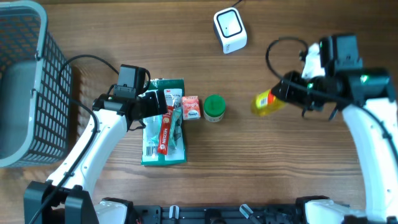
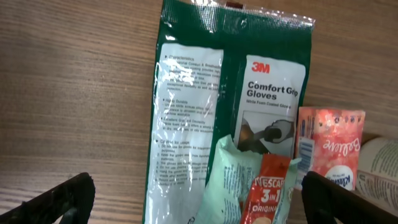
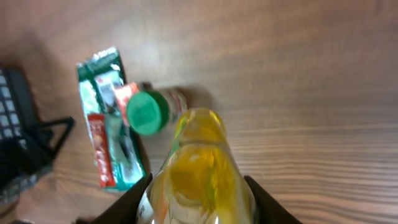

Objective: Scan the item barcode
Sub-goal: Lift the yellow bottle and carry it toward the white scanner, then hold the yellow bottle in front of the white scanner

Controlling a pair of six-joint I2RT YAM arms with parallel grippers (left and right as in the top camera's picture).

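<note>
— Well, where is the item to be scanned, and how is it held?

— A yellow bottle (image 1: 267, 102) is gripped by the jaws of the right arm (image 1: 367, 121), which are closed part-way about its body. It is judged to be lifted off the table (image 1: 298, 180), on the right side, well apart from the other goods.

— Which way must it be carried?

— The scanner (image 1: 230, 30) lies ahead of the bottle and to its left, near the far edge. The bottle's long axis is laid roughly across the table, its free end pointed left, toward the green-lidded jar (image 1: 214, 107). The right arm is the nearer to the scanner. It is reckoned that the bottle would have to be swung forward and turned so that its code is presented to the scanner's face.

— And the left arm (image 1: 93, 140)?

— Its jaws are spread wide and nothing is held. They are hung over the glove pack (image 2: 205, 93), on which a red sachet (image 2: 267, 193) is laid, with a pink tissue pack (image 2: 329, 146) just beside.

— What cannot be made out?

— No barcode is shown in the right wrist view. The bottle's label is blurred in the right wrist view, so the side carrying the code cannot be told. The scanner is absent from both wrist views, and which way its window faces cannot be settled from above.
</note>
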